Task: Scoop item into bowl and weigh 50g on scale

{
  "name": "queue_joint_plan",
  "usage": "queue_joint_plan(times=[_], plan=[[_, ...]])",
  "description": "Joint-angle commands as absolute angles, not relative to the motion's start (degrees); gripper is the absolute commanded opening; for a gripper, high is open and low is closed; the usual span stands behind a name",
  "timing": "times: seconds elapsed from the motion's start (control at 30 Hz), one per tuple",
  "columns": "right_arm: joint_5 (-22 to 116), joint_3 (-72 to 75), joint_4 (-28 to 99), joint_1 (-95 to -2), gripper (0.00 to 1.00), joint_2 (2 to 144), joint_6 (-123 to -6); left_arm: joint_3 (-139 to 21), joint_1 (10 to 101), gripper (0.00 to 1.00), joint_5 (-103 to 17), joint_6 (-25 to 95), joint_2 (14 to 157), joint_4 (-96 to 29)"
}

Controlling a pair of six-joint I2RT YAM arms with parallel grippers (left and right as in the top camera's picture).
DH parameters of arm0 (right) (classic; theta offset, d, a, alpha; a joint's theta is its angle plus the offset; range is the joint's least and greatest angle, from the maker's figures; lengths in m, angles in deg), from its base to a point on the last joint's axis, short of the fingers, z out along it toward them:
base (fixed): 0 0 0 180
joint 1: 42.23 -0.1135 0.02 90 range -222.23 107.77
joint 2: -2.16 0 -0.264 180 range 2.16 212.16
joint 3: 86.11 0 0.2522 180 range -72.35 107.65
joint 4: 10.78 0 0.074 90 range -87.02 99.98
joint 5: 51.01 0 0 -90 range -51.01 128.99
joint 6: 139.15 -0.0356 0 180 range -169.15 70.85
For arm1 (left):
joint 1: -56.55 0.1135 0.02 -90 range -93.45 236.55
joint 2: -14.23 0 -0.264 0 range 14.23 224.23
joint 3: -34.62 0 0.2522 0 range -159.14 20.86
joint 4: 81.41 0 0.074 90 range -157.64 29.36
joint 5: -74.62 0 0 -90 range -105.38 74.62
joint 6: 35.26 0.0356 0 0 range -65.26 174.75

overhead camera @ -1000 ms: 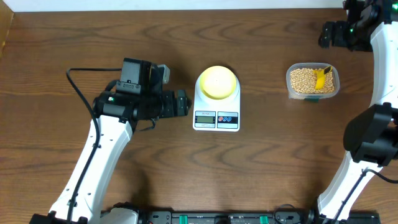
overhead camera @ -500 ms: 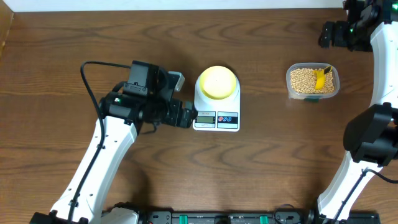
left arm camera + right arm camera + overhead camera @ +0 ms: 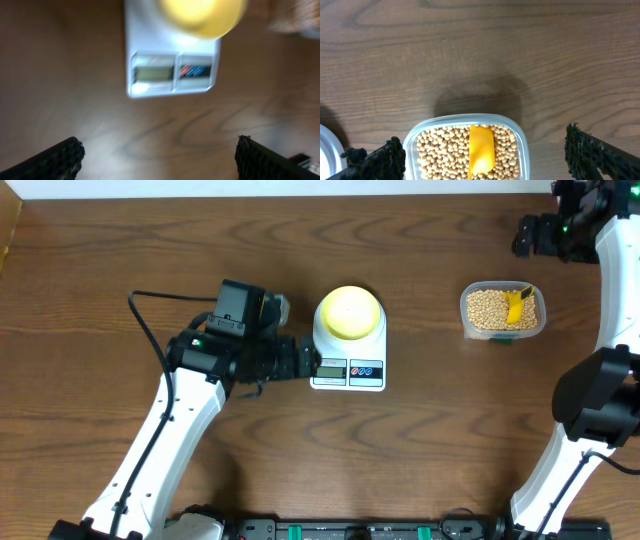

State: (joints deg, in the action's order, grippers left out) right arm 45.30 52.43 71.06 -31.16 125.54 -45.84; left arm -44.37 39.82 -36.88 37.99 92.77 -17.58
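- Overhead, centre of frame: scale (image 3: 348,358) flat on the wooden table (image 3: 420,450), display and buttons toward the lower edge.
- On the scale's upper half: bowl (image 3: 349,312), pale yellow, upright.
- Right of centre, well apart from the scale: clear container (image 3: 503,332) filled with the beans (image 3: 485,308), with the yellow scoop (image 3: 516,306) lying in them toward the right side.
- Just left of the scale's display end: left gripper (image 3: 306,363), jaws spread wide, gripping nothing; held well above the table, not touching the scale.
- Left wrist, blurred: fingertips (image 3: 62,157) at the lower corners, far apart, bare table between them; scale and bowl at upper centre.
- Upper right corner of overhead: right gripper (image 3: 535,236), higher in frame than the container and apart from it.
- Right wrist: fingers (image 3: 600,157) wide apart at the lower corners, clamped on nothing; container at lower centre, scoop among the beans between them.
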Motion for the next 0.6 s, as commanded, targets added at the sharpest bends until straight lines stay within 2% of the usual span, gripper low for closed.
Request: queue_joint_plan(times=[0.0, 0.57], plan=[[45.0, 53.1, 71.1, -30.9, 0.99, 126.0, -46.5, -44.1, 39.8, 0.98, -28.8, 38.8, 92.5, -14.1], [45.0, 53.1, 71.1, -30.9, 0.99, 126.0, -46.5, -44.1, 39.8, 0.98, -26.1, 38.8, 92.5, -13.5]])
